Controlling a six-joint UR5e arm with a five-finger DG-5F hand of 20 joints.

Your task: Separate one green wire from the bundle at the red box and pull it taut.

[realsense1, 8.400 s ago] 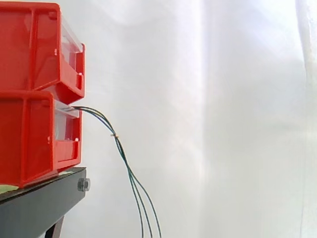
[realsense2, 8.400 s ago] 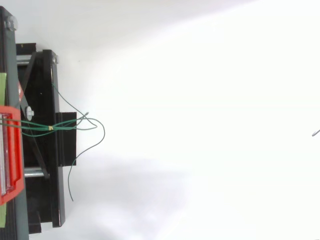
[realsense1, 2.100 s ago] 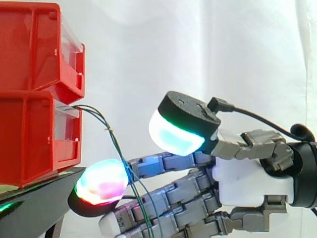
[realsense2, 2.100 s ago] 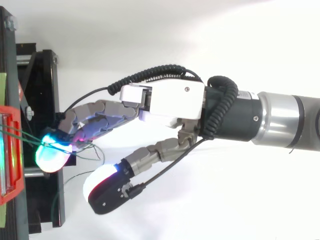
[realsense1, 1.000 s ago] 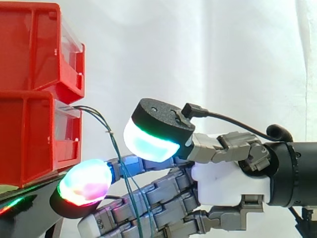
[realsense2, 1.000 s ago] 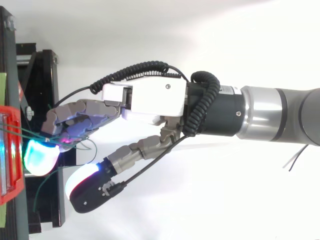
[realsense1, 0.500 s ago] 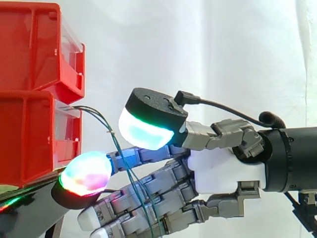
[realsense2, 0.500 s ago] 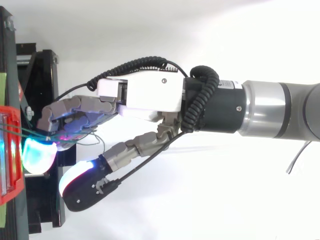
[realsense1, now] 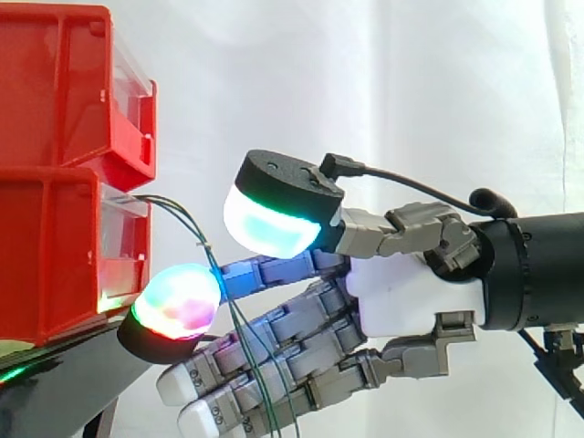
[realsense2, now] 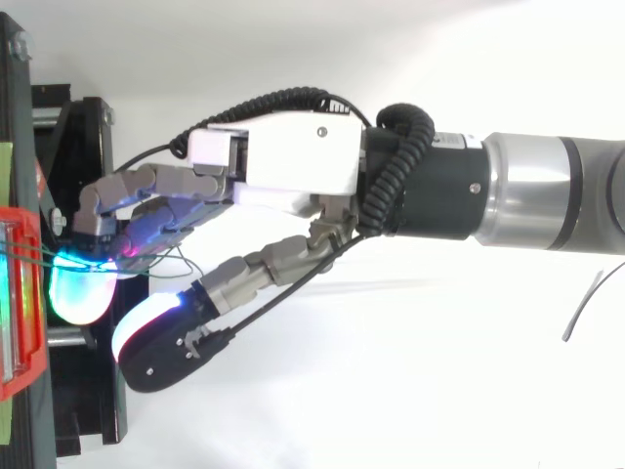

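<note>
The robot hand [realsense1: 411,294] is stretched out level toward the stacked red boxes, fingers nearly straight and thumb spread wide above them, with nothing in its grasp. The green wires [realsense1: 187,219] leave the lower red box [realsense1: 55,255] just beyond the glowing fingertips [realsense1: 178,301], pass a small tie [realsense1: 208,245] beneath the thumb's pad and hang slack across the fingers. From above, the strands cross at the fingertips, over the black stand [realsense2: 88,156].
</note>
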